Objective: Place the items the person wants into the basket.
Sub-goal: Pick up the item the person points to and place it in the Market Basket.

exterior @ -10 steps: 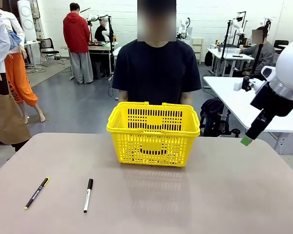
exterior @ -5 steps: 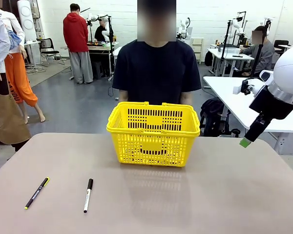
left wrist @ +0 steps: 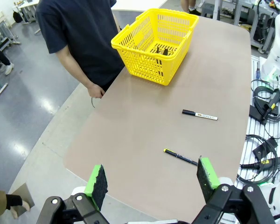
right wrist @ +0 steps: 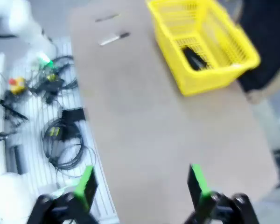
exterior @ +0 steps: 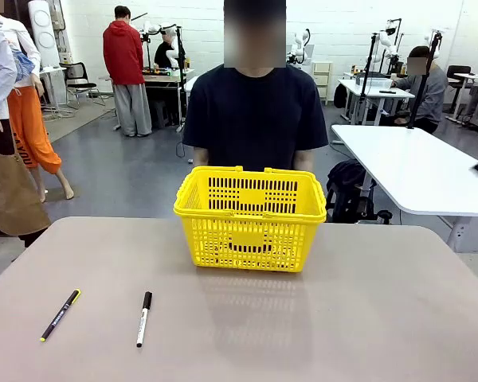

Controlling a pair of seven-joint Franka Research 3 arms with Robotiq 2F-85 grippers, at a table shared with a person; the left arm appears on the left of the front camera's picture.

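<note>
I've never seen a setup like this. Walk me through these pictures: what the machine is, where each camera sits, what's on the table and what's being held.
This is a two-armed robot at a table, facing a person. The front view looks across the table from between the arms. Each wrist view comes from a camera on one arm, looking along its gripper's green-padded fingers. The left gripper and the right gripper are both open, high above the table, holding nothing. On the table stand a yellow basket and two pens. The wrist views show something dark in the basket, too blurred to name.
</note>
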